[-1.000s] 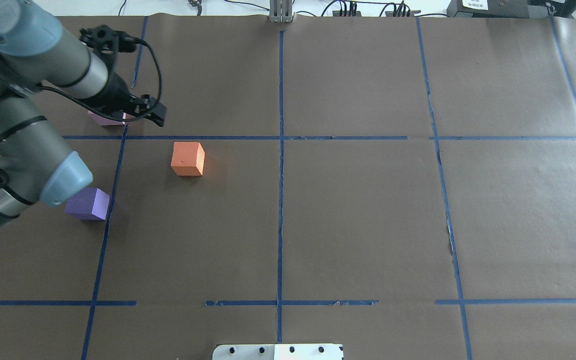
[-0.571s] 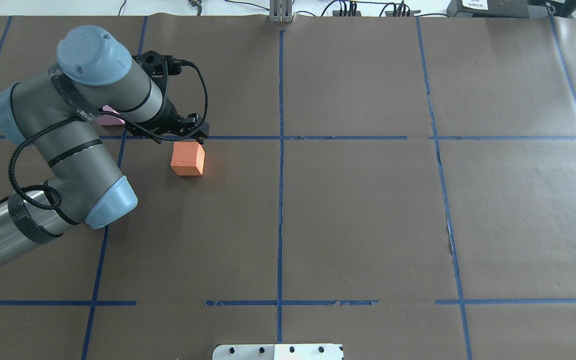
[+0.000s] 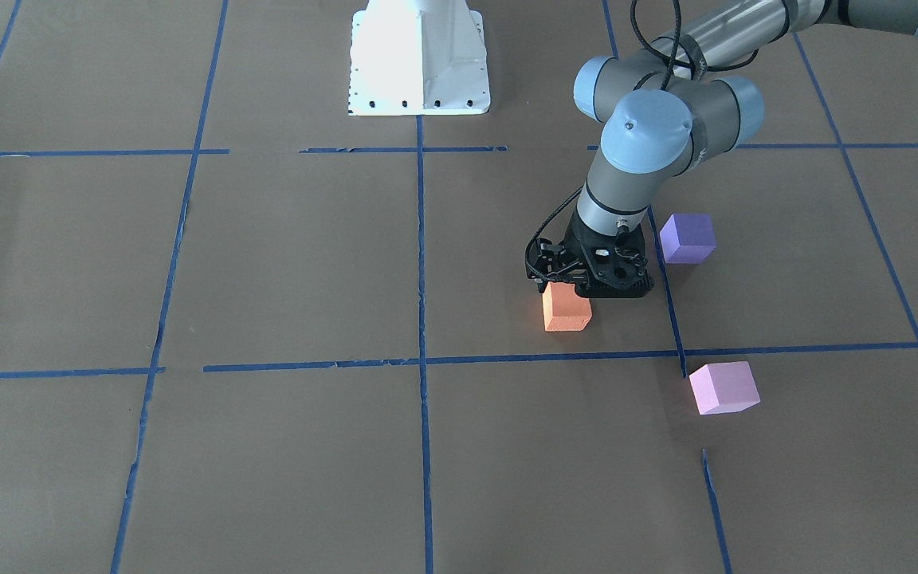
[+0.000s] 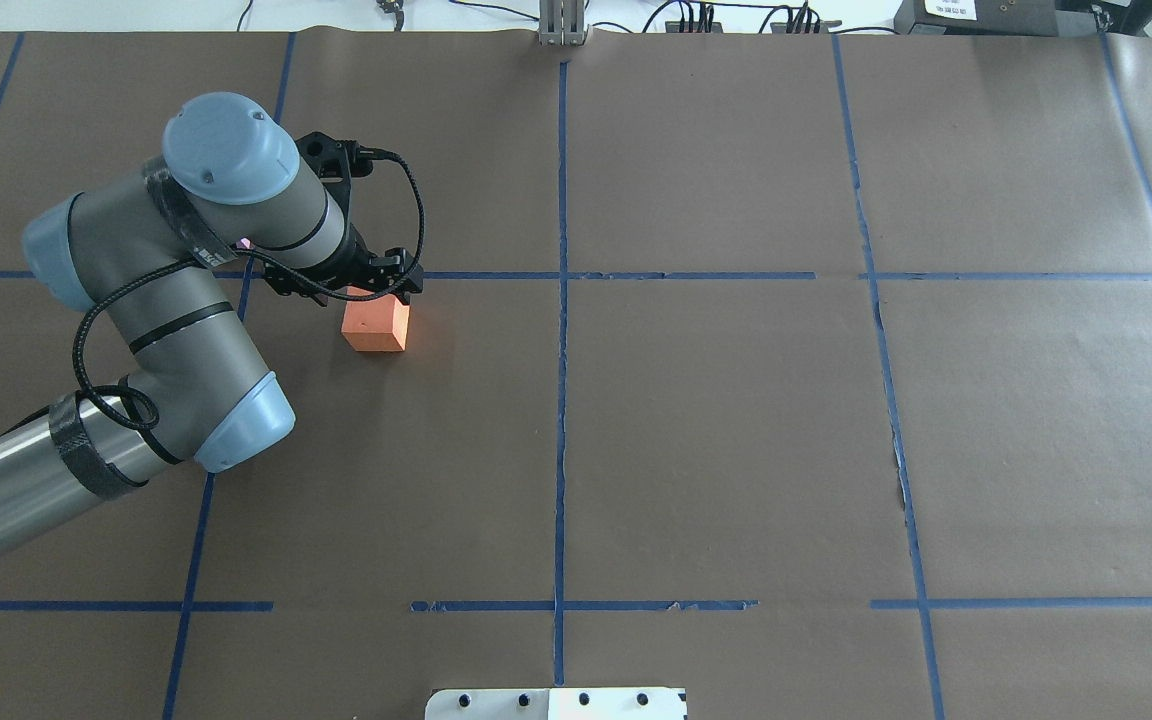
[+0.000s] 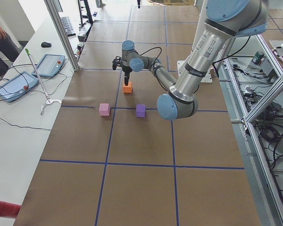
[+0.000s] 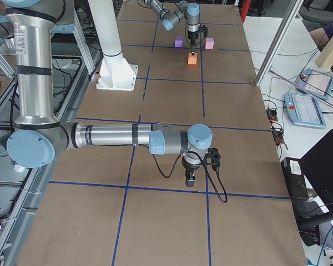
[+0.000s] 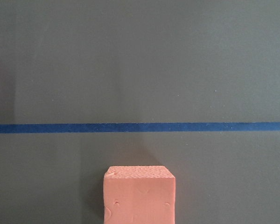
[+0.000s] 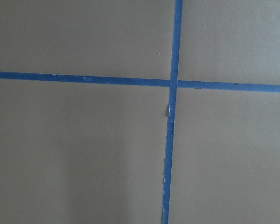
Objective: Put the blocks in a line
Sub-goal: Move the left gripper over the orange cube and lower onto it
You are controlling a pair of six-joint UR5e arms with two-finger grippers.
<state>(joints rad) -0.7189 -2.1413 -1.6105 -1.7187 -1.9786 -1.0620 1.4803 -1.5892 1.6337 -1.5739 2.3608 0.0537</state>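
Note:
The orange block (image 4: 374, 328) lies left of the table's centre and also shows in the front view (image 3: 566, 312) and at the bottom of the left wrist view (image 7: 139, 196). My left gripper (image 4: 388, 287) hangs straight down just above its far edge (image 3: 586, 293); it is wide open. The violet-purple block (image 3: 687, 237) and the pale pink block (image 3: 723, 387) lie apart on the left side; the arm hides them in the overhead view. My right gripper (image 6: 190, 178) hovers over bare paper far away; I cannot tell its state.
Brown paper with a grid of blue tape (image 4: 561, 400) covers the table. The white robot base plate (image 3: 419, 56) stands at the near middle edge. A side table with tablets (image 5: 19, 84) and cables runs along the far edge.
My left arm has swung right, from beside the pink block to above the orange block, and now covers the purple block in the overhead view. The blocks have not moved.

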